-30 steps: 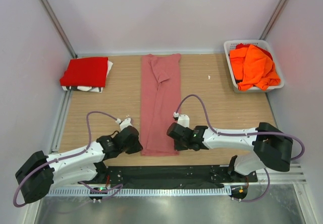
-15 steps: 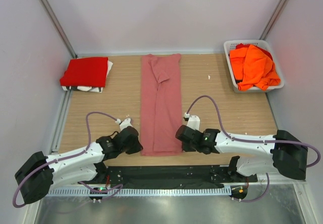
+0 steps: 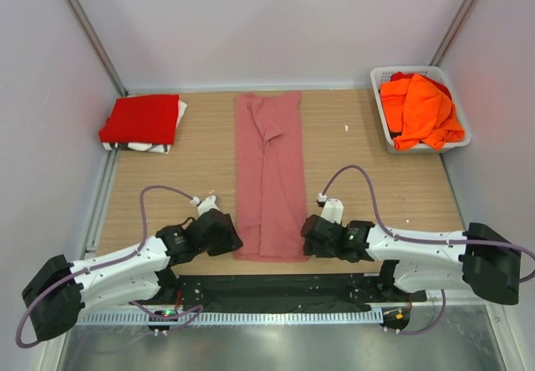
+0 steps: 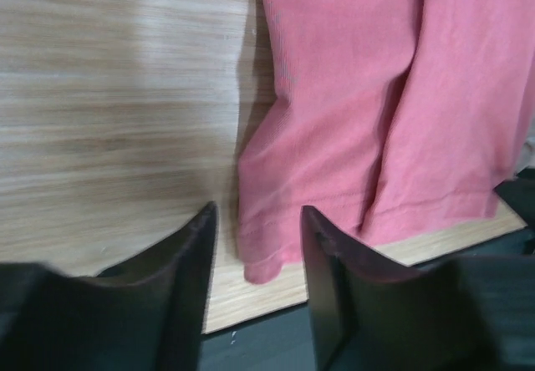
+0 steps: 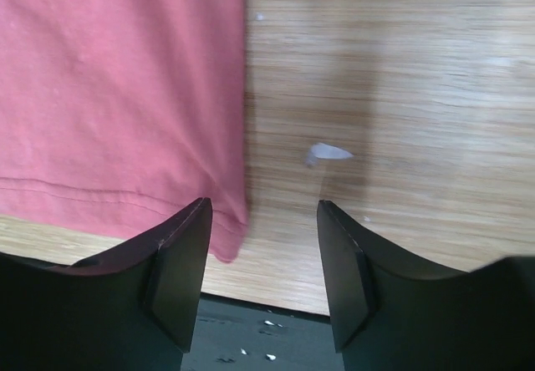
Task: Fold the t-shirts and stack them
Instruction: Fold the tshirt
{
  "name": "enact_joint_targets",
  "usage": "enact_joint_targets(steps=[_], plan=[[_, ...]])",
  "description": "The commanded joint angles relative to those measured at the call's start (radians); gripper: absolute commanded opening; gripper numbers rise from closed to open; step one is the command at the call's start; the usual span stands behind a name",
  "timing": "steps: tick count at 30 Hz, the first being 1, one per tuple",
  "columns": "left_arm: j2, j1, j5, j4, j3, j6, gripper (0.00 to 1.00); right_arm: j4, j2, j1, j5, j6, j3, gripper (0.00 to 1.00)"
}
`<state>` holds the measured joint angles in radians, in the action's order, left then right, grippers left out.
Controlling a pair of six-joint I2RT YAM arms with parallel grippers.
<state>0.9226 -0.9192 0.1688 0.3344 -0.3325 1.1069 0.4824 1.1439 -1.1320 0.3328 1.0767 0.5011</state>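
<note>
So far, red tee (image 3: 140, 119) is folded, pink tee (image 3: 269, 170) is half folded, orange tees (image 3: 420, 108) wait in basket (image 3: 380, 112). Left fingers (image 4: 185, 292) and right fingers (image 5: 180, 266) are apart.

The right gripper (image 5: 263, 212) hangs low over a wood-grain counter (image 5: 401, 70), its two black jaws standing apart with nothing clamped between them. A dusty rose-pink t-shirt (image 5: 117, 87) lies flat across the upper left, its straight side edge running down the middle of the view. Its stitched hem slants toward the near edge of the counter. The hem's lower corner sits in the gap, just beside the jaw on the picture's left. A small white scrap (image 5: 328, 154) rests on the bare wood, apart from the cloth. Below the counter's near edge runs a dark strip (image 5: 259, 337) dotted with pale specks.
</note>
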Motion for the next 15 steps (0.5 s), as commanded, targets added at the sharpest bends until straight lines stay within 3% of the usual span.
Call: enact_joint_targets(steps=[1,2,9,15], plan=[[-0.042,-0.020,0.009,0.150,-0.028,0.019,0.52,0.090,-0.053,-0.006,0.067,0.012,0.008,0.60],[-0.079,-0.032,0.014,0.170,-0.033,0.028,0.57,0.096,-0.068,-0.006,0.072,0.015,0.007,0.60],[-0.229,-0.043,0.041,0.244,-0.007,0.065,0.58,0.001,-0.197,-0.006,-0.006,0.028,-0.065,0.60],[-0.217,-0.044,0.002,0.181,0.044,0.082,0.59,-0.171,-0.191,-0.006,-0.132,0.078,-0.183,0.59]])
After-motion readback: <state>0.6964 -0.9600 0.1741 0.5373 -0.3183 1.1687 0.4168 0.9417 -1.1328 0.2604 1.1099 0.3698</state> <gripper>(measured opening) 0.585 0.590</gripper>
